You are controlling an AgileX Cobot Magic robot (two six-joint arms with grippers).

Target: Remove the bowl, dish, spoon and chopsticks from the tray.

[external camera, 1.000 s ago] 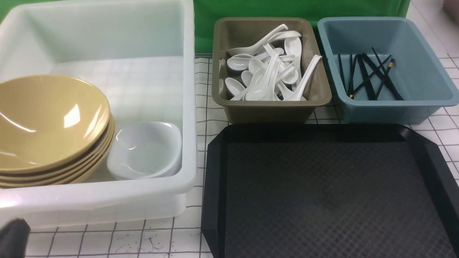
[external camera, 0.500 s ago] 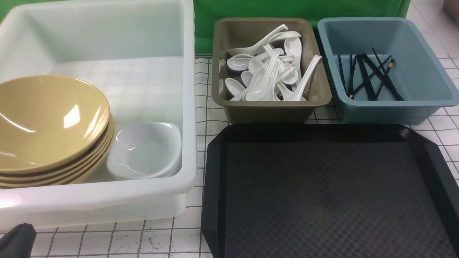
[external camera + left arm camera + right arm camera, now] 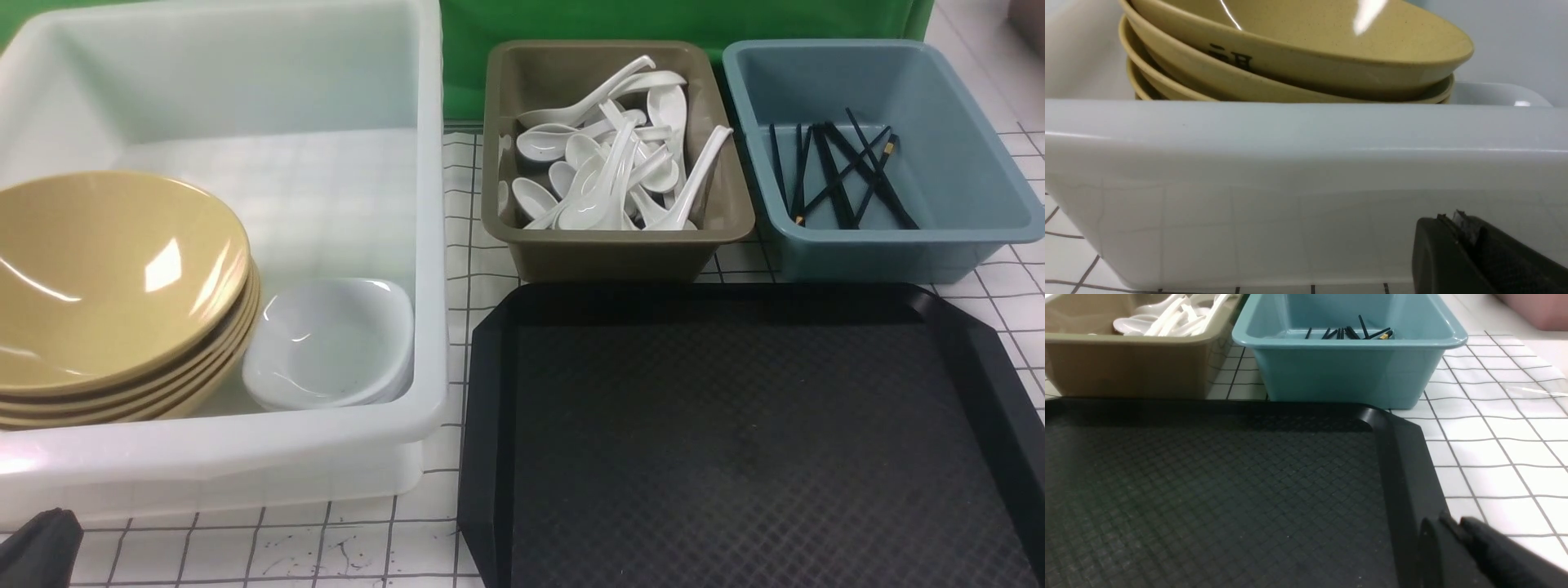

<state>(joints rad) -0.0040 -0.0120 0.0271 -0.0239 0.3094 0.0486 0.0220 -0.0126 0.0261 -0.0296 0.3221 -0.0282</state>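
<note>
The black tray [image 3: 735,449] lies at the front right with nothing on it; it also shows in the right wrist view [image 3: 1208,490]. The top yellow bowl [image 3: 106,269] sits on a stack of like bowls inside the white bin, seen close in the left wrist view [image 3: 1306,45]. The white dish [image 3: 331,339] sits beside the stack, on other dishes. Spoons [image 3: 608,163] fill the olive bin. Black chopsticks [image 3: 841,175] lie in the blue bin. My left gripper [image 3: 41,543] is shut and empty, low in front of the white bin [image 3: 1449,218]. My right gripper [image 3: 1449,520] is shut and empty over the tray's right rim.
The large white bin [image 3: 245,457] takes up the left side. The olive bin [image 3: 604,253] and the blue bin [image 3: 882,253] stand just behind the tray. A white gridded cloth [image 3: 326,555] covers the table. A green backdrop stands behind.
The left gripper's tip sank slightly at the front left corner a second ago, then held still. Nothing else moved.
</note>
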